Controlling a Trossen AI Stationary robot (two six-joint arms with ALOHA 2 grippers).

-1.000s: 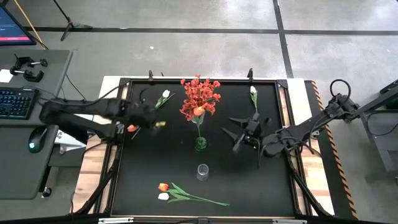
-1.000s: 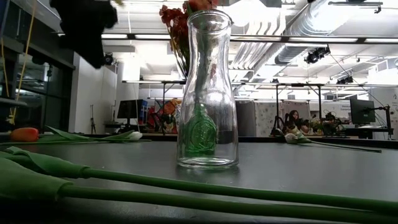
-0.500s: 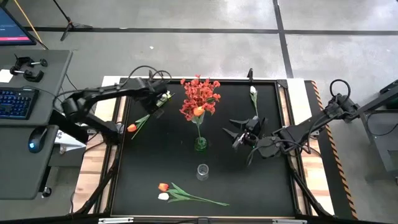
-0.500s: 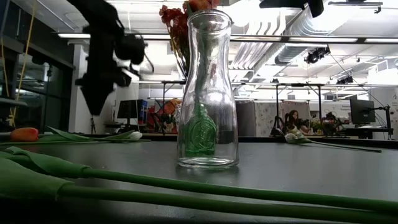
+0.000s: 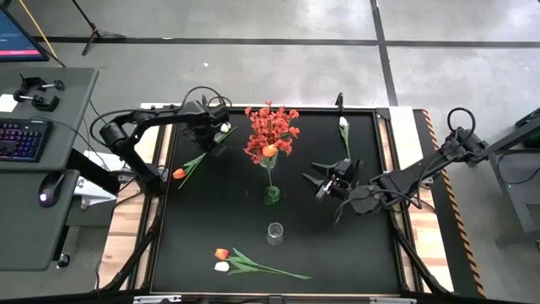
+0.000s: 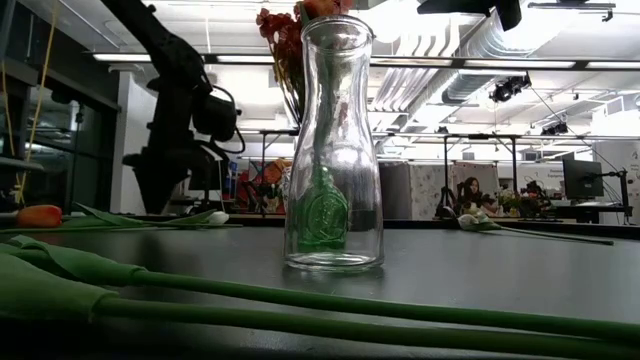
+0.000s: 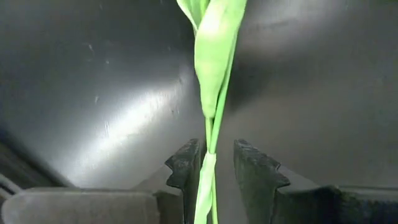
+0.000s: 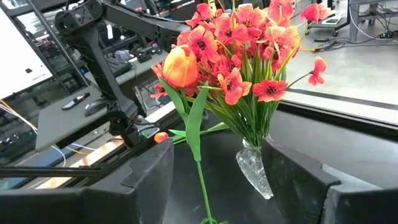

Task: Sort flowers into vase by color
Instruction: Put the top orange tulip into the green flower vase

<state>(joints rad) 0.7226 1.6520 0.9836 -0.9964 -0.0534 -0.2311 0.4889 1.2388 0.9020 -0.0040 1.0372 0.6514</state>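
My left gripper [image 5: 213, 140] is down at the table's far left, over the green stem [image 7: 213, 118] of a white tulip [image 5: 224, 128] that lies flat. It is open, one finger on each side of the stem. My right gripper [image 5: 323, 181] hovers open right of centre and faces the vases. Red blossom sprays [image 5: 270, 131] stand in a cut-glass vase [image 8: 255, 169]. An orange tulip [image 5: 269, 152] stands in a green vase [image 5: 272, 196]. A clear bottle vase [image 5: 275, 232] holds nothing. My left gripper [image 7: 217, 146] comes from above, pointing down, fingers across the white tulip's stem below its leaf. The stem runs close beside one finger [image 7: 186, 165] with a gap to the other. Whether a finger touches it, I cannot tell. The stem lies on the table.
An orange tulip [image 5: 179, 174] lies at the left edge and a white tulip [image 5: 343, 125] at the far right. An orange tulip [image 5: 221, 253] and a white tulip [image 5: 221, 267] lie near the front edge with their stems toward the right. A raised frame [image 5: 160, 203] rims the black table.
My left arm has swung from the table's left side toward the far edge and come down over the white tulip's stem. In the low view its gripper has dropped from the top of the picture to table height. The flowers have stayed where they were.
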